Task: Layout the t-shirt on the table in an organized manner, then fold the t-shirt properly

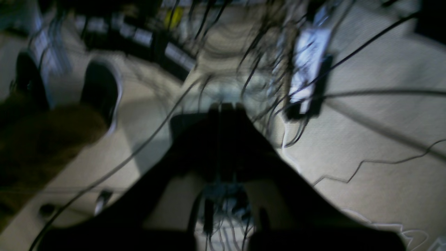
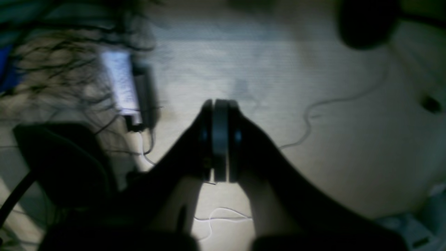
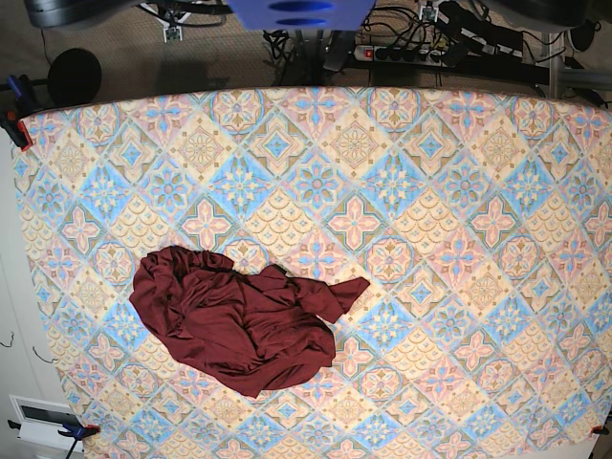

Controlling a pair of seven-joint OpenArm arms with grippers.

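Note:
The t-shirt (image 3: 239, 320) lies crumpled in a dark maroon heap on the table (image 3: 430, 210), left of centre and toward the near edge, with one sleeve pointing right. Neither gripper reaches over the table in the base view. In the left wrist view my left gripper (image 1: 226, 107) is shut with nothing between its fingers, aimed at a carpeted floor strewn with cables. My right gripper (image 2: 220, 104) is also shut and empty in the right wrist view, over bare carpet. The wrist views do not show the t-shirt.
Behind the table's far edge are a power strip (image 3: 402, 53), tangled cables and a round black object (image 3: 75, 75). Clamps (image 3: 14, 124) grip the cloth at the left corners. A white box (image 3: 43, 421) sits off the near left corner.

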